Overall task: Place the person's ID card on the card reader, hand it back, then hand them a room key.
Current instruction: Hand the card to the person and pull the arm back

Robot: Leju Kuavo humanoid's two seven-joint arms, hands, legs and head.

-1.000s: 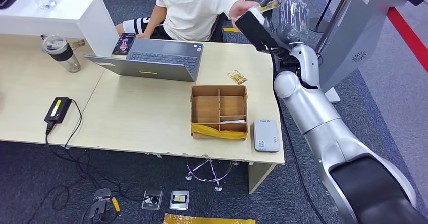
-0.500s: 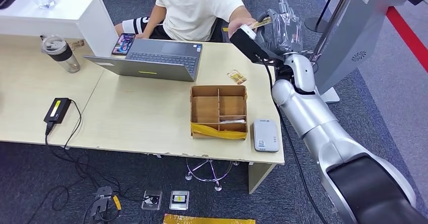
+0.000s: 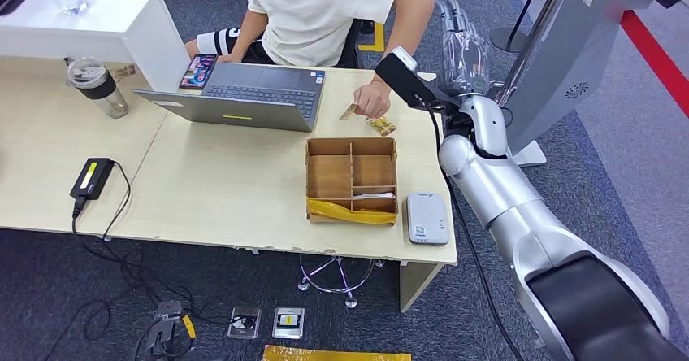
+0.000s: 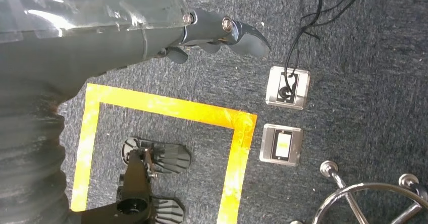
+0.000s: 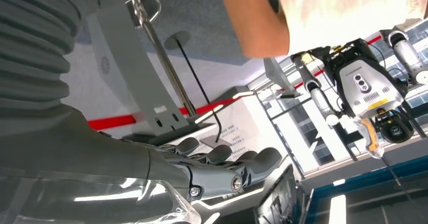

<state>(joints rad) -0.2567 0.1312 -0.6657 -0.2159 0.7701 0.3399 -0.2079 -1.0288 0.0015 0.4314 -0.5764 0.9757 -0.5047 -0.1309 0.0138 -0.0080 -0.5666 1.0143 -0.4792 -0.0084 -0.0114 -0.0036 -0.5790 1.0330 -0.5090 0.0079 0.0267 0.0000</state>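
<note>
Your right hand (image 3: 463,48) stands raised at the desk's (image 3: 236,190) two o'clock corner, fingers spread and holding nothing; that fits a hand-off done, since the person's hand (image 3: 372,101) now pinches the card (image 3: 349,112) just above the box (image 3: 353,180). The reader (image 3: 427,218) sits at the box's four o'clock. Your left hand (image 4: 222,32) hangs over the floor, fingers loosely apart, holding nothing.

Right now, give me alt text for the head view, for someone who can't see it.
A seated person's hand holds a small tan card over a pale wooden desk, beside the raised, empty right robot hand. A divided cardboard tray and grey card reader sit nearby.
</note>
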